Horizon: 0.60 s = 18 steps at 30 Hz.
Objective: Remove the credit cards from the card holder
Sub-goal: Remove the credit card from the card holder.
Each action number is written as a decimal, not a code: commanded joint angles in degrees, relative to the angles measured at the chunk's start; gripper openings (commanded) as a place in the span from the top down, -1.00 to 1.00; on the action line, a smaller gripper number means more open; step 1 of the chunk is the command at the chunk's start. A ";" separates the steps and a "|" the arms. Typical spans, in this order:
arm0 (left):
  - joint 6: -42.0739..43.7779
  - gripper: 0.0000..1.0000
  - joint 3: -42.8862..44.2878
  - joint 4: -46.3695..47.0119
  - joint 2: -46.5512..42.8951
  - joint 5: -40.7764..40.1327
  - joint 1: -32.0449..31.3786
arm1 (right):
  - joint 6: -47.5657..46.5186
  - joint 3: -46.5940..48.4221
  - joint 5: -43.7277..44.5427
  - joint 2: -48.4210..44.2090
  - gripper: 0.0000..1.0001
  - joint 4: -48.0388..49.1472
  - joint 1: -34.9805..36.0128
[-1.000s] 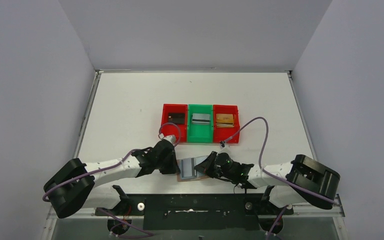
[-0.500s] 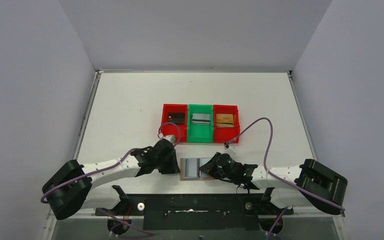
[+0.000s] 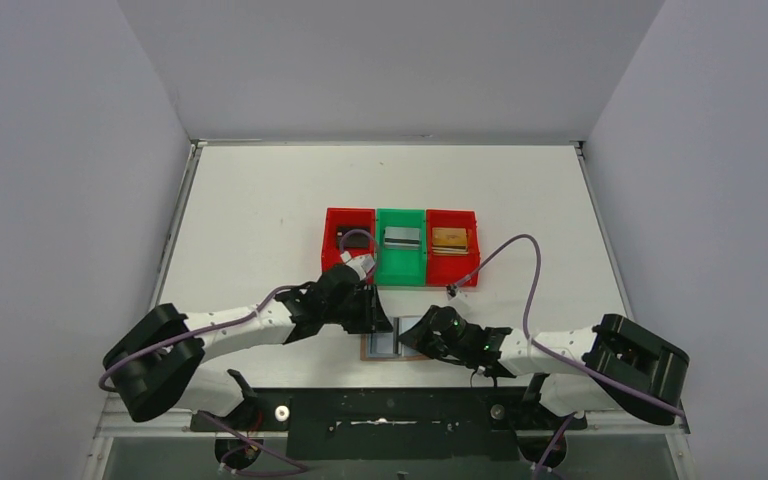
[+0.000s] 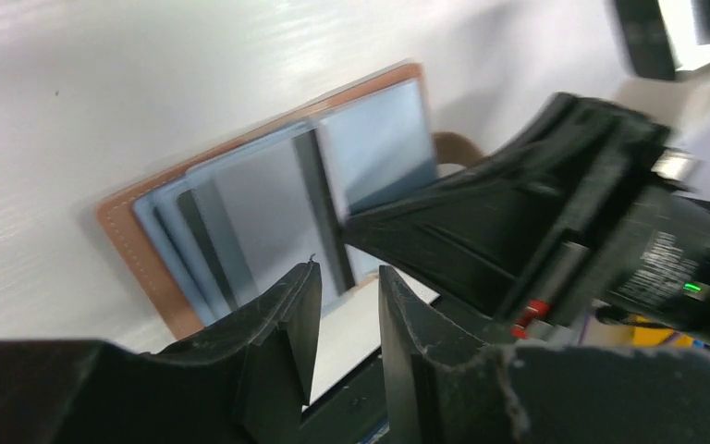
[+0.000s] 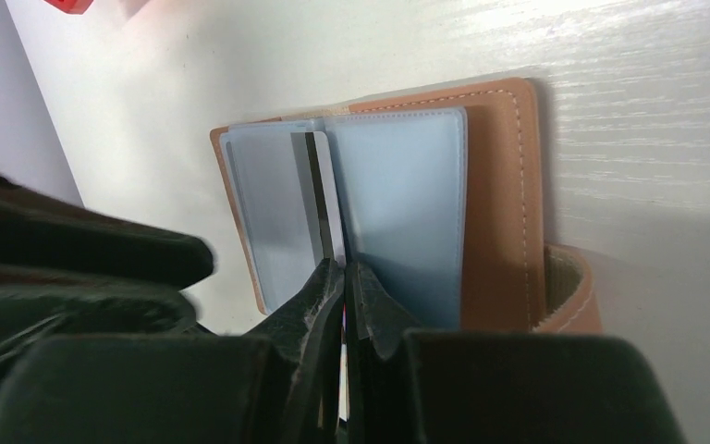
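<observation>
The tan card holder [image 3: 384,346] lies open near the table's front edge, its grey-blue lining [image 5: 407,203] facing up. A white credit card [image 5: 326,199] with a black stripe lies in the left pocket, its striped edge sticking out at the fold. My right gripper [image 5: 344,266] is shut on that card's near edge, and in the top view this right gripper [image 3: 416,337] sits over the holder's right half. My left gripper [image 4: 348,273] hovers open above the holder's [image 4: 139,240] left side with nothing between its fingers; seen from above, the left gripper [image 3: 380,318] is just behind the holder.
Behind the holder stands a row of bins: a red bin [image 3: 332,240] with a black card, a green bin [image 3: 401,262] with a silver card [image 3: 401,237], and a red bin [image 3: 452,262] with a gold card [image 3: 450,238]. Purple cables loop over both arms.
My left gripper has opened, let go of the holder's left edge and swung right and back toward the bins. The right gripper stays shut at the fold, and the holder has shifted slightly right.
</observation>
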 commanded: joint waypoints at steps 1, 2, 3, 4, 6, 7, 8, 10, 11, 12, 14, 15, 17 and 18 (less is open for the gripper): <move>-1.73 0.46 -0.43 2.90 5.17 0.97 -0.60 | -0.22 0.70 2.44 -2.09 1.00 -3.52 0.15; -2.03 0.48 -0.76 1.26 5.80 -0.81 -0.74 | -0.04 0.42 2.67 -2.66 1.00 -3.55 0.20; -2.11 0.50 -1.08 -0.23 6.03 -2.22 -0.98 | 0.22 0.13 2.89 -3.14 1.00 -3.56 0.20; -2.12 0.52 -1.34 -1.55 5.97 -3.41 -1.11 | 0.43 0.00 3.01 -3.62 1.00 -3.56 0.17; -2.06 0.52 -1.67 -3.94 4.95 -5.33 -1.18 | 0.63 -0.29 3.26 -4.20 1.00 -3.56 0.18; -1.96 0.53 -2.03 -4.30 4.64 -5.80 -1.16 | 0.80 -0.30 3.37 -4.41 1.00 -3.67 0.21; -1.93 0.53 -2.35 -4.20 4.48 -5.53 -1.10 | 0.83 -0.30 3.39 -4.48 1.00 -3.73 0.14; -1.58 0.53 -2.63 -3.85 4.79 -5.33 -1.07 | 0.83 -0.23 3.25 -4.54 1.00 -3.38 0.21; -1.33 0.54 -2.58 -3.88 5.28 -5.16 -1.08 | 0.70 -0.19 3.11 -4.47 0.99 -3.10 0.18; -1.05 0.56 -2.35 -4.20 5.73 -5.02 -1.11 | 0.68 -0.25 2.93 -4.46 0.98 -2.65 0.19; -0.83 0.58 -2.02 -5.05 6.38 -5.29 -1.22 | 0.72 -0.52 2.79 -4.62 0.89 -1.21 0.14; -0.89 0.59 -2.17 -5.22 6.53 -5.49 -1.23 | 0.76 -0.73 2.86 -4.75 0.84 -0.47 0.14; -0.89 0.61 -2.71 -5.09 6.48 -5.53 -1.29 | 1.39 -1.58 3.13 -4.89 0.70 1.33 0.05; -0.89 0.62 -2.85 -5.13 6.40 -5.48 -1.23 | 2.08 -2.50 3.44 -4.90 0.63 2.58 0.04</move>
